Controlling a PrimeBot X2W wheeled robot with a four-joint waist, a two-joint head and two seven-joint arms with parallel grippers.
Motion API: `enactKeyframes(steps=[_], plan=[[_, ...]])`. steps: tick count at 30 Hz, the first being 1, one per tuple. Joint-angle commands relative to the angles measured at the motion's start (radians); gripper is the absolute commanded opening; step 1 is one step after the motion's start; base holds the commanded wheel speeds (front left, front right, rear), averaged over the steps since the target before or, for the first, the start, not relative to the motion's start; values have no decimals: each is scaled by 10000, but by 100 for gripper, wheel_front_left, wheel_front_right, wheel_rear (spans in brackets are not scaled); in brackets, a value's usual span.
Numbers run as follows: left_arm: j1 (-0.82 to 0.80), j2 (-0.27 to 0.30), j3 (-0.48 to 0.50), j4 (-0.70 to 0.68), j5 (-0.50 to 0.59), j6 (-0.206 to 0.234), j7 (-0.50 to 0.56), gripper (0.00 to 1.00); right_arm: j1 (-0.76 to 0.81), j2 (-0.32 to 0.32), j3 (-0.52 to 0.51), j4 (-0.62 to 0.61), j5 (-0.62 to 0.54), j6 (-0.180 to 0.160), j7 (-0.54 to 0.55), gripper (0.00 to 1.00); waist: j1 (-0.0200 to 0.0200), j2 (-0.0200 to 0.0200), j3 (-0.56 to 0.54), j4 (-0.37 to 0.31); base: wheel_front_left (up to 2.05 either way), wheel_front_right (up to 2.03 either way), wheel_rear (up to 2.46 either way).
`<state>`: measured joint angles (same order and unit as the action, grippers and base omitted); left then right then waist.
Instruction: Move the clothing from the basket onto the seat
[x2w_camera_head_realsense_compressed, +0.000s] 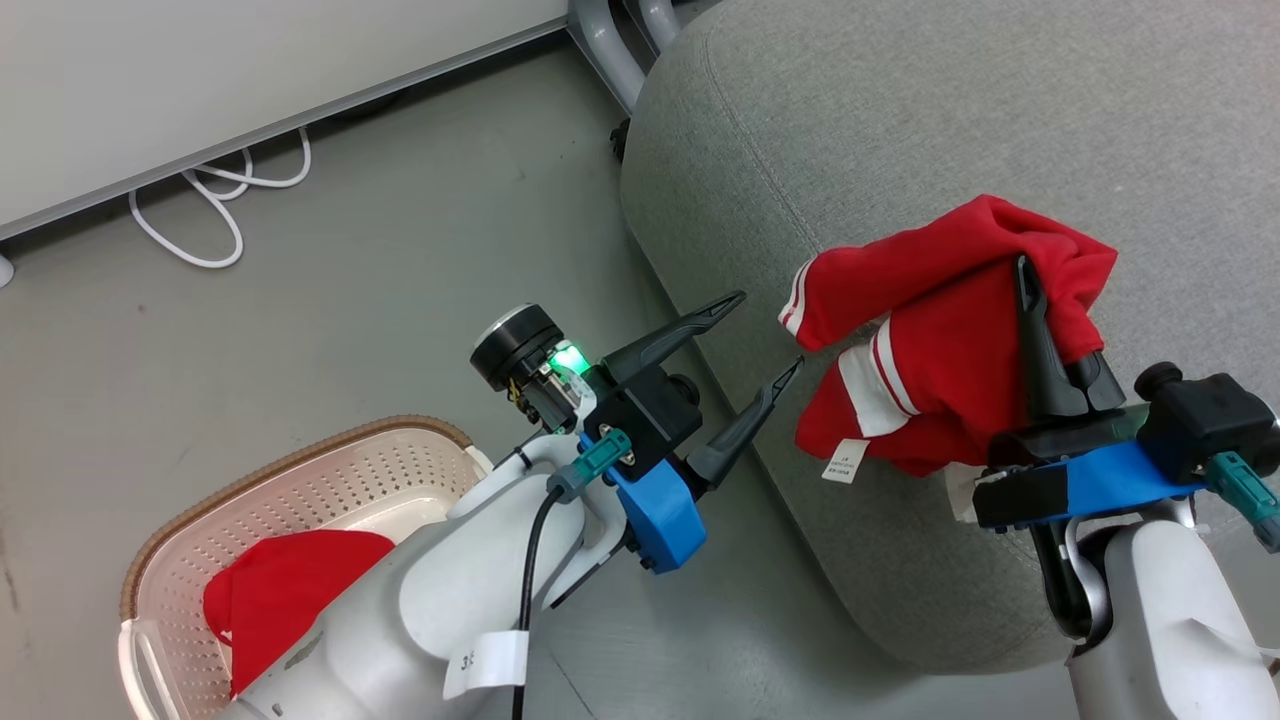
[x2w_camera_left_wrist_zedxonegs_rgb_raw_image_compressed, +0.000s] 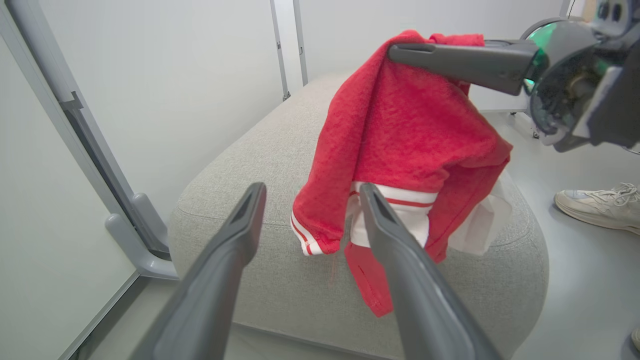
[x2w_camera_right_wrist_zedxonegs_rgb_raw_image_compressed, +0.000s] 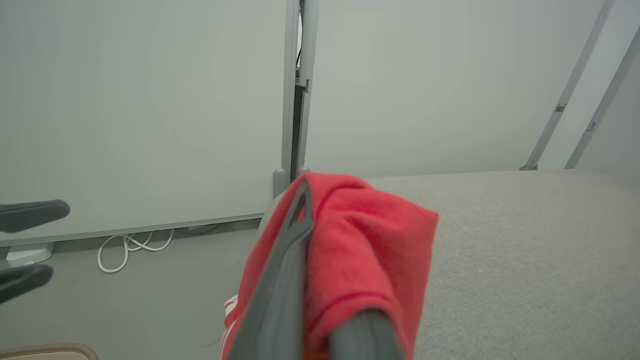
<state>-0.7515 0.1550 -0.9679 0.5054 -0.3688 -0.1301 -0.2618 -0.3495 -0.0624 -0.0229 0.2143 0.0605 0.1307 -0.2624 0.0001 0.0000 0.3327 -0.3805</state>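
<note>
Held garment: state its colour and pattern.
Bright red garment with white striped trim; left wrist view shows it best.

two red pieces of clothing: one striped garment (x2w_camera_head_realsense_compressed: 940, 330) and one plain garment (x2w_camera_head_realsense_compressed: 280, 590). one basket (x2w_camera_head_realsense_compressed: 300, 470). one grey seat (x2w_camera_head_realsense_compressed: 900, 120). two grippers: one left gripper (x2w_camera_head_realsense_compressed: 770, 330), one right gripper (x2w_camera_head_realsense_compressed: 1025, 275). one looped white cable (x2w_camera_head_realsense_compressed: 200, 250). one pale shoe (x2w_camera_left_wrist_zedxonegs_rgb_raw_image_compressed: 600, 205).

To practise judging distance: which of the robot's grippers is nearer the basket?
Left. The left gripper hangs open between the basket and the seat; the right gripper, shut on the striped garment, is farther, over it.
</note>
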Motion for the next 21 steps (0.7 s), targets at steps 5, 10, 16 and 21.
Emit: enactKeyframes(steps=[5, 10, 16, 21], plan=[[-184, 71, 70, -67, -41, -3, -49, 100, -301, 19, -1, -108, -89, 1, -38, 0, -1, 0, 85, 51, 0, 0, 0], [-278, 225, 252, -162, 119, -3, -49, 100, -1246, -340, -100, -426, -150, 1, -38, 0, -1, 0, 433, 14, 0, 0, 0], [-590, 522, 366, -228, 294, -3, -50, 100, -3103, -1039, -858, -867, -167, 1, -38, 0, -1, 0, 1298, 72, 0, 0, 0], [-1145, 851, 425, -386, 480, -3, -36, 100, -4703, -1819, -2029, -1035, -91, 1, -38, 0, -1, 0, 2276, 212, 0, 0, 0]])
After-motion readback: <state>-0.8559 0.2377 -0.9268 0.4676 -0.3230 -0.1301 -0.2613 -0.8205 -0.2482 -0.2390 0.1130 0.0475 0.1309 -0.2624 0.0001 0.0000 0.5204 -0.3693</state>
